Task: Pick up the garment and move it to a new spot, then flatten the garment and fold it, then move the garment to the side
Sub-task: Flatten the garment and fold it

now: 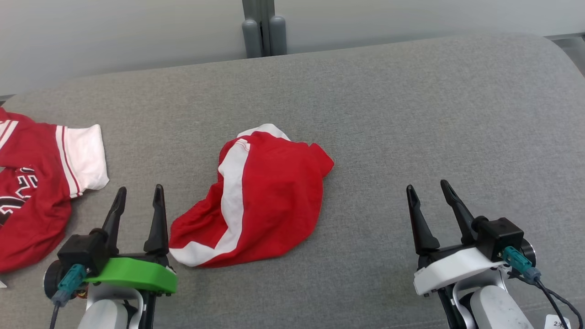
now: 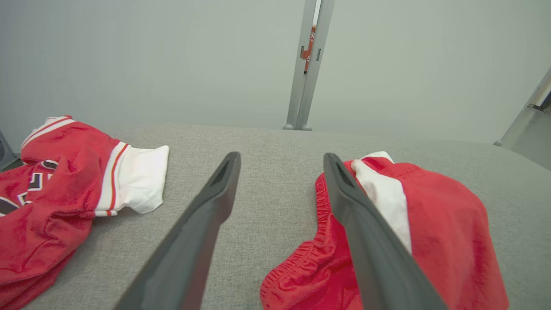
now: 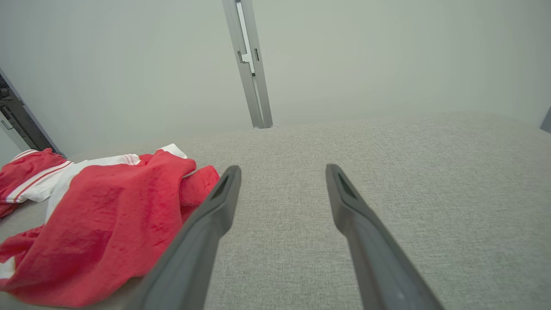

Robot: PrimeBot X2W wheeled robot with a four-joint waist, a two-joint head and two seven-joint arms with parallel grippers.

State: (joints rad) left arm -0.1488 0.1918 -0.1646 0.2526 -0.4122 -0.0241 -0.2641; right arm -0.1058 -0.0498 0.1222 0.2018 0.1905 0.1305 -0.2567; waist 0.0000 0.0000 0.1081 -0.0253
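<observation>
Red sports-cloth shorts (image 1: 260,196) with a white side stripe lie crumpled in a heap on the grey woven-fabric desk (image 1: 411,114). In the head view they sit mid-surface, probably so both arms can reach to flatten them. The left hand (image 1: 140,189), fingers spread and empty, sits just beside the heap's near-left edge. The right hand (image 1: 428,186), equally wide and empty, is well apart on the other side. A red-and-white lettered jersey (image 1: 36,183) lies far left.

From the left wrist, the elastic waistband lies along the hand's right finger, seen between the fingers; whether it brushes the cloth I cannot tell.

From the right wrist, the shorts lie left of the spread fingers.
</observation>
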